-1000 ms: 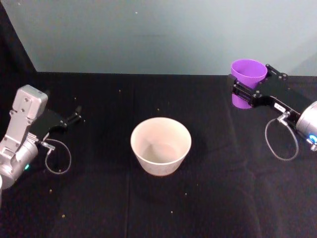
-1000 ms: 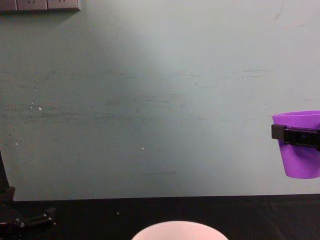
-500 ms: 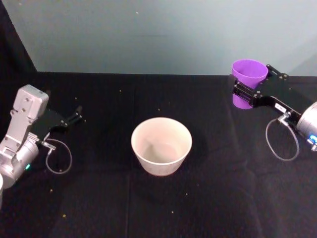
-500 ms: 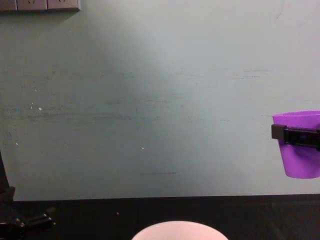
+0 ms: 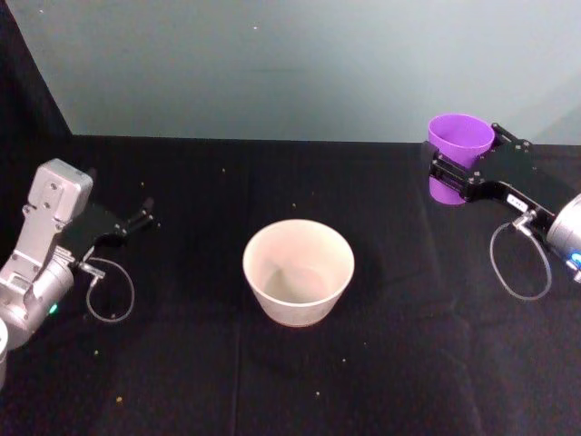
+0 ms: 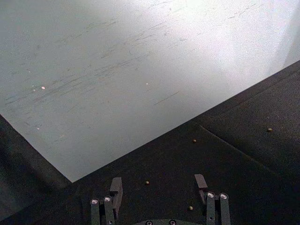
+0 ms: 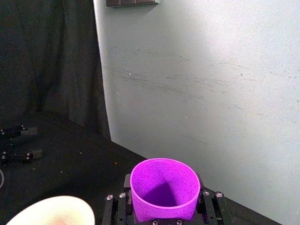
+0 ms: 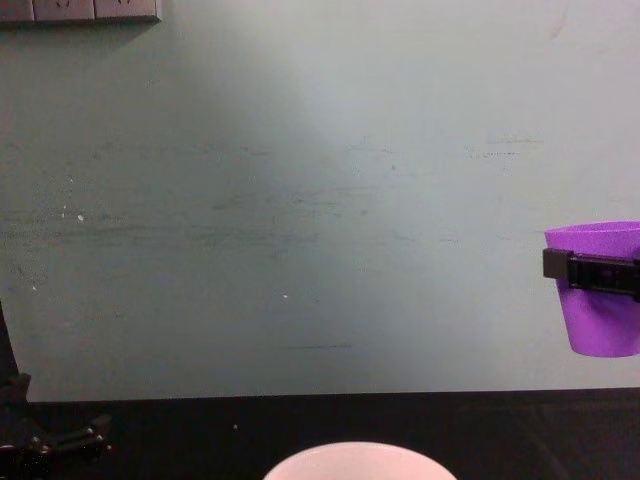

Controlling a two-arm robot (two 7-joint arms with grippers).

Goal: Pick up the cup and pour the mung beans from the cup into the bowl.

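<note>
My right tool (image 5: 465, 162) pinches the cup (image 5: 460, 136) upright above the counter (image 5: 408, 363). The bowl (image 5: 300, 300) lies to its left, nearer me. My left tool (image 5: 141, 218), spread, sits parked well apart.

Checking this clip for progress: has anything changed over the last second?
Nothing visibly changed. The right gripper still holds the cup upright, raised off the table to the right of the bowl. The left gripper stays parked, open, at the left.
</note>
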